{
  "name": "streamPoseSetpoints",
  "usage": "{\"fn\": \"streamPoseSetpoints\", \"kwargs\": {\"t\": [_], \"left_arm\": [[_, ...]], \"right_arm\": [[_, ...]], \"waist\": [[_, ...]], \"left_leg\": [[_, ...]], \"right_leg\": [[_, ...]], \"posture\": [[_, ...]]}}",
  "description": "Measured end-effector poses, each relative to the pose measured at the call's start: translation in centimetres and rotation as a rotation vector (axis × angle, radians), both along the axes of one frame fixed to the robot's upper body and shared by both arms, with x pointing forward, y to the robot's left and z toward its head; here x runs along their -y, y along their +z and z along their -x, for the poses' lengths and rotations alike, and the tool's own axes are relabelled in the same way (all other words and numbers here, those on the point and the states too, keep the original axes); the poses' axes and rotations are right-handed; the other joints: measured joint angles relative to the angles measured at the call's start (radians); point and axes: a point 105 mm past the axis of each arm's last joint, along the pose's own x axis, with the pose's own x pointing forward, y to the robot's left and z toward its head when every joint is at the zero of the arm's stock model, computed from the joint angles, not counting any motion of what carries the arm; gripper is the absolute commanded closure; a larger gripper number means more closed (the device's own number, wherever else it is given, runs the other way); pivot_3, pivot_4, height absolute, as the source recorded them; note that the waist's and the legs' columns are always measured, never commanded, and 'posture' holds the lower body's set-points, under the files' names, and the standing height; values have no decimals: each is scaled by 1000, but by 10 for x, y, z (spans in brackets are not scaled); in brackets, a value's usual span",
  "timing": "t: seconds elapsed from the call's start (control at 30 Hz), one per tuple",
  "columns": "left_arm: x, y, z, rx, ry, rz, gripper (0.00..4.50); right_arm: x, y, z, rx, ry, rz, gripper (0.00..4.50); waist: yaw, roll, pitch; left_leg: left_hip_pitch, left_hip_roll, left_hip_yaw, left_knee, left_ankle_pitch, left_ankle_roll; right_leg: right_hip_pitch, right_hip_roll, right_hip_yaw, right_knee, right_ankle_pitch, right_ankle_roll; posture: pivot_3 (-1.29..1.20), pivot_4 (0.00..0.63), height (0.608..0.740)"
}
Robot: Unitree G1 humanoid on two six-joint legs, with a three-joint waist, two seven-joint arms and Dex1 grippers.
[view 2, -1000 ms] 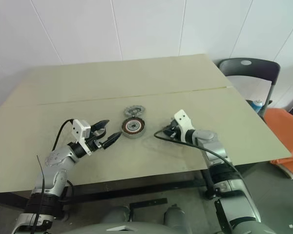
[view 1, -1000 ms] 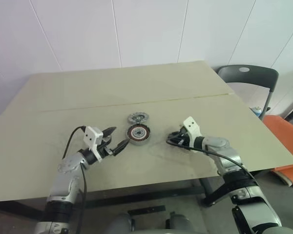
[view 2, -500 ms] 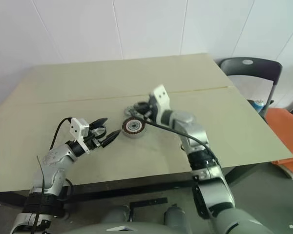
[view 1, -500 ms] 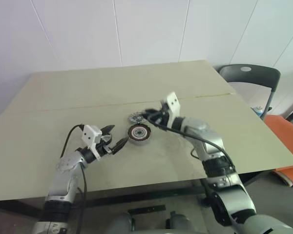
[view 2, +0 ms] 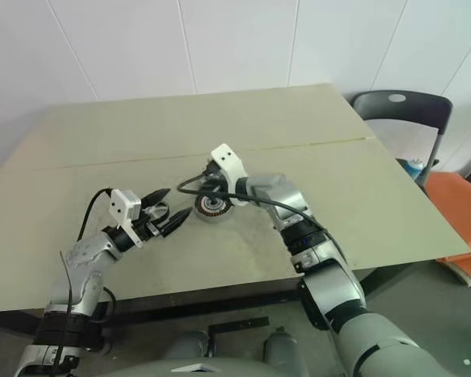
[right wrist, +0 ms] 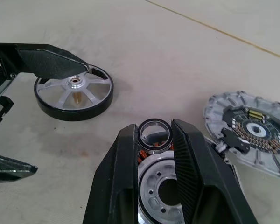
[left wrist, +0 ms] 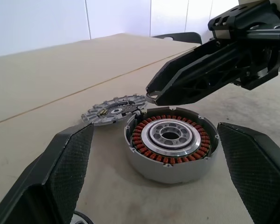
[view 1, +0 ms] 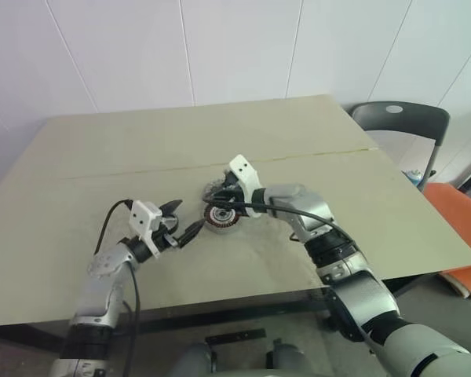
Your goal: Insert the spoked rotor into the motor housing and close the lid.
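The right gripper [right wrist: 155, 136] has been swung across from the right half of the head views, where it hung low over the table [view 1: 102, 149] a moment ago, to the picture's centre, so that it is now held directly over the motor housing [left wrist: 170, 140]. A small dark ring [right wrist: 154, 135] is seen pinched between its fingers [right wrist: 126, 154], just above the housing's pale centre. This is judged to mean that the ring is about to be seated in the housing before the rotor goes in; the insertion itself is not yet done. The left gripper [view 1: 180, 222] has been kept where it was, left of centre, its fingers spread wide on either side of the housing without touching it. The housing is found at the middle of the table, with its copper-red windings exposed. The flat grey lid [left wrist: 113, 108] is laid just beside it, toward the far edge. The spoked rotor [right wrist: 73, 92], black-rimmed with silver spokes, is seen in the right wrist view lying flat on the table under one left finger. The table is a pale beige, matt board with a seam across it and some faint scuffing near the parts. White panelled walls [view 1: 243, 47] stand behind it, and a dark chair [view 1: 400, 122] is placed at the upper right of the frame, with something orange [view 1: 455, 220] below it.
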Motion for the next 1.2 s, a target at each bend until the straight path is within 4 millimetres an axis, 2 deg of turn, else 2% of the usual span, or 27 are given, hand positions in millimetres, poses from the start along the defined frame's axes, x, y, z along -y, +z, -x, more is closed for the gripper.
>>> {"fn": "streamPoseSetpoints", "kwargs": {"t": [0.27,0.5,1.2], "left_arm": [[0,0,0,-1,6,2,0],[1,1,1,5,3,5,0],[3,-1,4,-6,-3,13,0]], "right_arm": [[4,-24,7,-31,43,118,3832],[11,-32,3,-21,22,156,3832],[19,-35,-5,-5,-11,155,3832]], "waist": [[0,0,0],[0,0,0],[2,0,0]], "left_leg": [[-2,0,0,1,0,0],[-2,0,0,1,0,0],[-2,0,0,4,0,0]], "right_leg": [[-2,0,0,2,0,0],[-2,0,0,2,0,0],[-1,0,0,3,0,0]], "posture": [[0,0,740],[0,0,740],[0,0,740]]}}
